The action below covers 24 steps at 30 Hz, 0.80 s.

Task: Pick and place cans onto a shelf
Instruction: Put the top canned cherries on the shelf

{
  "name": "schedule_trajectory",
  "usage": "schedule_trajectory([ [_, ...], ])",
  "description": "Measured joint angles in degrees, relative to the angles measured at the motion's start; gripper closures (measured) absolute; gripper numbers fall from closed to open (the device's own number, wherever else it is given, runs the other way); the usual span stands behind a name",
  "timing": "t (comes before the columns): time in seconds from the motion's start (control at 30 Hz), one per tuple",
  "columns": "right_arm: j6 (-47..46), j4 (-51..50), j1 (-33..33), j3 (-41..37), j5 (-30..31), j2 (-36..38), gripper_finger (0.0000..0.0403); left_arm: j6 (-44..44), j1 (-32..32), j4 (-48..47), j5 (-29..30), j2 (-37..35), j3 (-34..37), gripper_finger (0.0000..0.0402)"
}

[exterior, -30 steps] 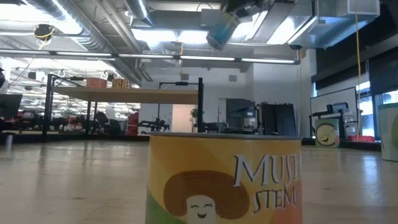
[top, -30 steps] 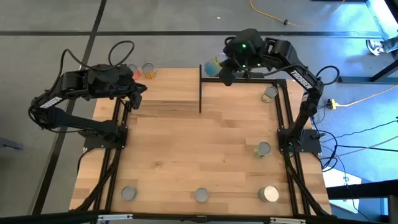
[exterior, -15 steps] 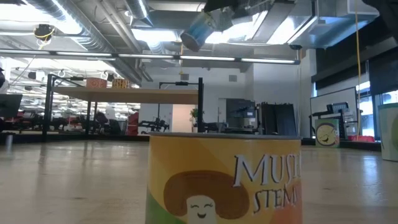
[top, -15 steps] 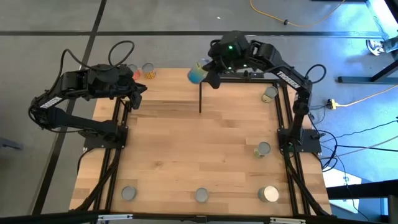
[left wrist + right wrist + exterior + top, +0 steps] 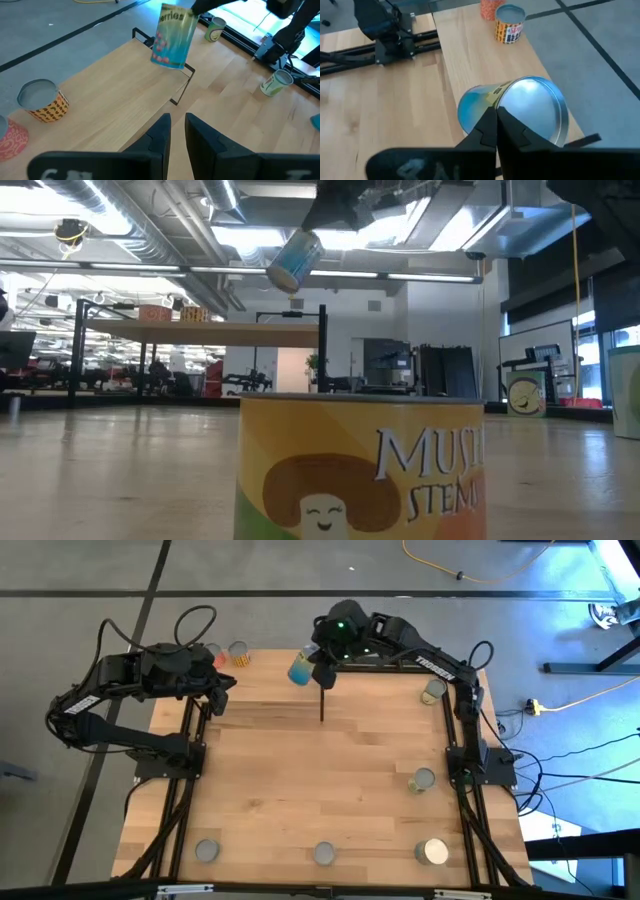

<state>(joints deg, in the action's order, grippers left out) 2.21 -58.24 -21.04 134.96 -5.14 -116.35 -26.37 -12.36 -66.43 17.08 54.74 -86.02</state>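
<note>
The right tool (image 5: pixel 318 658), pinching the tilted blue can (image 5: pixel 301 667) by its edge above the shelf (image 5: pixel 270 680), could drop it crookedly and roll it off toward the yellow can (image 5: pixel 239 653).

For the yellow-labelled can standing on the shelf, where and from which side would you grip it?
Grip the yellow-labelled can across its round side wall. It stands upright, lid up, so a level approach from the open shelf side suits best, since the pink can crowds its other side.
</note>
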Motion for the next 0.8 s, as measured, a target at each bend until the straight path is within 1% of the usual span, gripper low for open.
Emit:
schedule_trajectory([
  [0.17, 1.0, 0.4, 0.0, 0.0, -2.1, -2.4, 0.0403, 0.0, 0.0, 0.0, 0.0, 0.0, 0.0, 0.0353],
  [0.43, 2.4, 0.2, 0.0, 0.0, -2.1, -5.6, 0.0403, 0.0, 0.0, 0.0, 0.0, 0.0, 0.0, 0.0353],
  [0.8, 3.6, -0.1, 0.1, 0.0, -2.1, -7.7, 0.0403, 0.0, 0.0, 0.0, 0.0, 0.0, 0.0, 0.0353],
])
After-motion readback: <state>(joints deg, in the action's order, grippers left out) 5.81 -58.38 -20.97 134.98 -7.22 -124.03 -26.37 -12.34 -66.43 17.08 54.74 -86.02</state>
